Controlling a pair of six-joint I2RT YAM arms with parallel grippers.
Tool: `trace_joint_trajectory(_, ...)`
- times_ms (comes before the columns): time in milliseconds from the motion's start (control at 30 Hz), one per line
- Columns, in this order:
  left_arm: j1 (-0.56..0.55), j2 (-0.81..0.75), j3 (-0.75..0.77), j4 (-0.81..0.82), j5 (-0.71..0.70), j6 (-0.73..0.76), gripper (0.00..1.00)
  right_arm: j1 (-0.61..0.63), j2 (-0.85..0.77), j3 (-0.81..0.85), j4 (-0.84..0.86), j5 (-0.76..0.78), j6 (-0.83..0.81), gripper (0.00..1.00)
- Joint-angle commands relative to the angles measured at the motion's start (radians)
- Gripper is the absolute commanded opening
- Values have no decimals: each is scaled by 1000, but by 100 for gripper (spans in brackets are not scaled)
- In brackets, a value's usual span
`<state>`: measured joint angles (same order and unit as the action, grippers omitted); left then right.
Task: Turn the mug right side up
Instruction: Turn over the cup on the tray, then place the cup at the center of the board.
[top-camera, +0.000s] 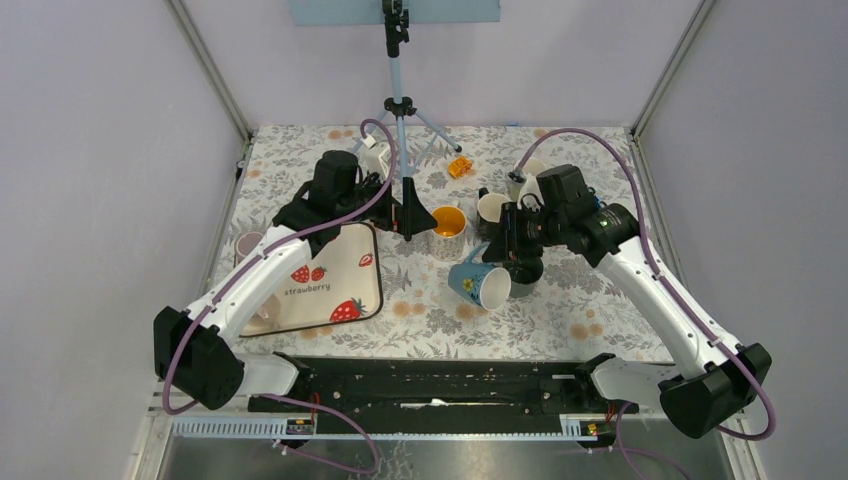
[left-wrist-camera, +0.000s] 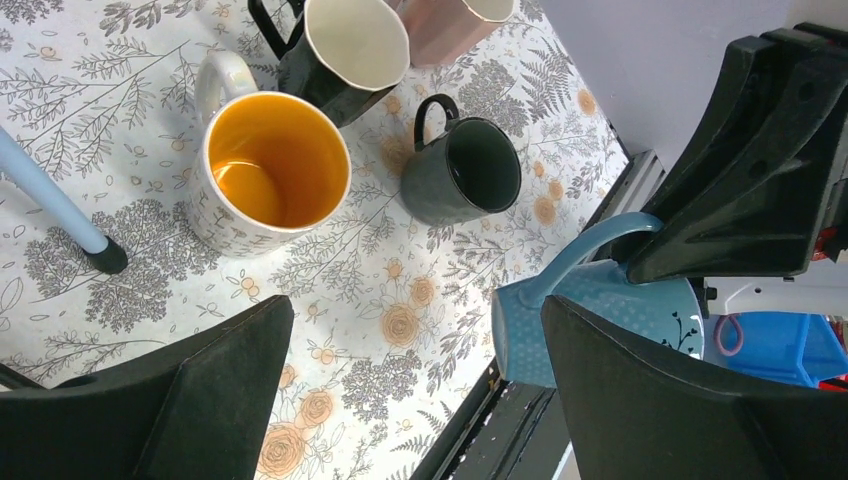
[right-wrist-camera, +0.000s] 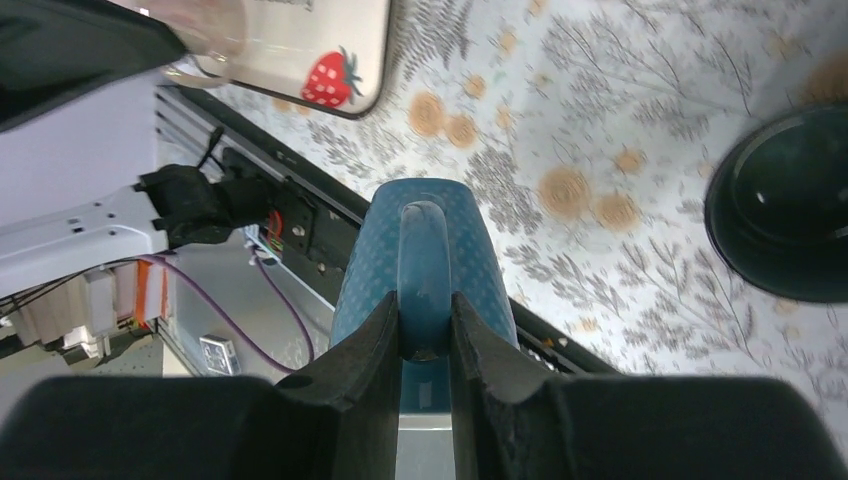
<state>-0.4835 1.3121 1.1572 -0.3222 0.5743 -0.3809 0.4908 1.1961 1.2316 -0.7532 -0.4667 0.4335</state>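
Note:
The blue dotted mug (top-camera: 480, 283) is tipped on its side with its white mouth facing the near edge, just in front of the table's middle. My right gripper (top-camera: 500, 257) is shut on its handle from above. In the right wrist view the fingers (right-wrist-camera: 372, 345) pinch the blue handle (right-wrist-camera: 425, 270), with the mug body (right-wrist-camera: 365, 270) below them. My left gripper (top-camera: 400, 212) is open and empty, hovering left of the mugs. Its view shows the blue mug (left-wrist-camera: 590, 310) at the lower right, held by the other gripper.
An upright mug with an orange inside (top-camera: 447, 228) (left-wrist-camera: 268, 170), a dark mug (left-wrist-camera: 462, 170) (right-wrist-camera: 785, 200) and a black-and-white mug (left-wrist-camera: 345, 45) stand close behind. A tripod (top-camera: 398, 110) stands at the back centre. A strawberry tray (top-camera: 320, 280) lies on the left.

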Motion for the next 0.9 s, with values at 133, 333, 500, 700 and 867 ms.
trace_joint_trajectory(133, -7, -29, 18, 3, -31, 19, 99, -23, -33, 9, -230, 114, 36, 0)
trace_joint_trajectory(333, -10, -42, 3, 4, -14, 16, 99, -70, -66, -36, -365, 179, 63, 0)
trace_joint_trajectory(500, -12, -64, -8, 3, -7, 15, 99, -146, -60, -67, -444, 227, 49, 0)
trace_joint_trajectory(700, -12, -83, -46, 26, 15, -11, 99, -196, -48, -117, -481, 289, 30, 0)
trace_joint_trajectory(867, -21, -108, -66, 36, 19, -40, 99, -283, -25, -155, -484, 322, -7, 0)
